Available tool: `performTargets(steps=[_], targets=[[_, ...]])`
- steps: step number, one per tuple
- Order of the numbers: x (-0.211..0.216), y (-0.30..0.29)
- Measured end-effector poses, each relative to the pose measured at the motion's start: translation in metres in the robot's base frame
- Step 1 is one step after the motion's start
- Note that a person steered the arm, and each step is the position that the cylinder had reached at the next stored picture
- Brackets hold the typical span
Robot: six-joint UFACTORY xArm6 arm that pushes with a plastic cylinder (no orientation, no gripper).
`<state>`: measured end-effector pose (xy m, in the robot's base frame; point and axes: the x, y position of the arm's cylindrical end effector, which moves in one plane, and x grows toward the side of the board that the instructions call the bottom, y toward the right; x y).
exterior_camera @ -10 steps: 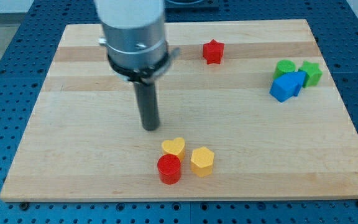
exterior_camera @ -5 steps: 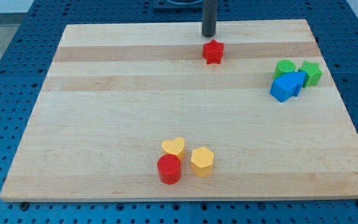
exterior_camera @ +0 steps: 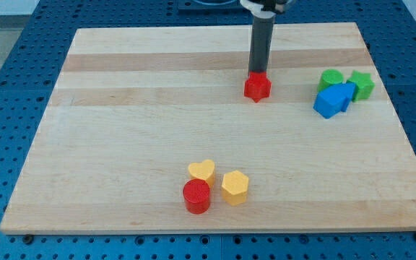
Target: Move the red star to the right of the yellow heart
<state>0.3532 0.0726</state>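
The red star [exterior_camera: 257,88] lies on the wooden board in the upper middle of the view. My tip [exterior_camera: 256,74] stands right at the star's top edge, touching it. The yellow heart [exterior_camera: 202,171] lies low on the board, a little left of centre, far below and left of the star. A yellow hexagon [exterior_camera: 235,187] sits just right of and below the heart. A red cylinder [exterior_camera: 196,196] sits just below the heart.
At the view's right, a blue block [exterior_camera: 334,100], a green block [exterior_camera: 331,78] and a green star [exterior_camera: 362,84] are clustered together. The board [exterior_camera: 107,130] rests on a blue pegboard table.
My tip moved from the board's left middle to beyond the star, then pushed into it. The red star has slid down and slightly right.
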Motion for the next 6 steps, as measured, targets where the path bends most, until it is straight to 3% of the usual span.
performTargets(steps=[3,6], targets=[[0.103,0.000],[0.163,-0.009]])
